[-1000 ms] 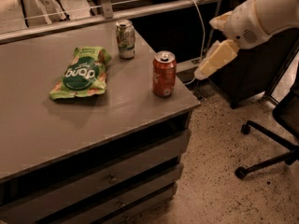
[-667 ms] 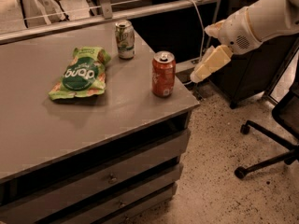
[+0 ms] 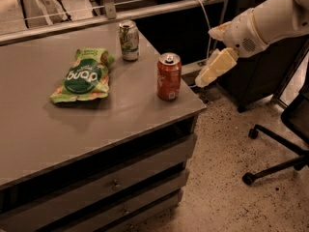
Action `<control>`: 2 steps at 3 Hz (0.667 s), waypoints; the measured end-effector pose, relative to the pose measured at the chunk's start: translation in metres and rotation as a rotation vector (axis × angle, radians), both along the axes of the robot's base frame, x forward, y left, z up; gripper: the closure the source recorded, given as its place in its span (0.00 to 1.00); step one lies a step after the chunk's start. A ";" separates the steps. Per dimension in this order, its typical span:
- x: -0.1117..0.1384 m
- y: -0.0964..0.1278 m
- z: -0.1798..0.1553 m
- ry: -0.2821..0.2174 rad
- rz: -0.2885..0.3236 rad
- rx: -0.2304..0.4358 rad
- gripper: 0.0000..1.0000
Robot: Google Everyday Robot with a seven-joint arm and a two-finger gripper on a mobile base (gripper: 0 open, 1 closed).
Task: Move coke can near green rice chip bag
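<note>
The coke can (image 3: 169, 76) stands upright near the right front corner of the grey table (image 3: 96, 124). The green rice chip bag (image 3: 82, 76) lies flat to the can's left, about one bag-width away. My gripper (image 3: 201, 82) hangs off the table's right edge, a short way right of the can at about its height. It points down-left toward the can, does not touch it, and holds nothing that I can see.
A green-and-silver soda can (image 3: 129, 40) stands behind the coke can toward the table's back edge. Drawers (image 3: 111, 182) sit under the tabletop. A dark cabinet (image 3: 260, 81) is behind my arm, and an office chair base (image 3: 280, 149) stands on the speckled floor at right.
My arm and gripper have shifted slightly left and down, closer to the coke can. The cans and the bag have not moved.
</note>
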State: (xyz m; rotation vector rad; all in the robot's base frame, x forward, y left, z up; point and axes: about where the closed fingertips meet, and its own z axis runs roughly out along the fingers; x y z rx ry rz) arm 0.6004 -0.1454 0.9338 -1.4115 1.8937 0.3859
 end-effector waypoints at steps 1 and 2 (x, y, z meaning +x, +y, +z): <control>-0.001 0.048 -0.011 0.013 0.117 0.055 0.00; -0.005 0.094 -0.020 0.020 0.213 0.106 0.00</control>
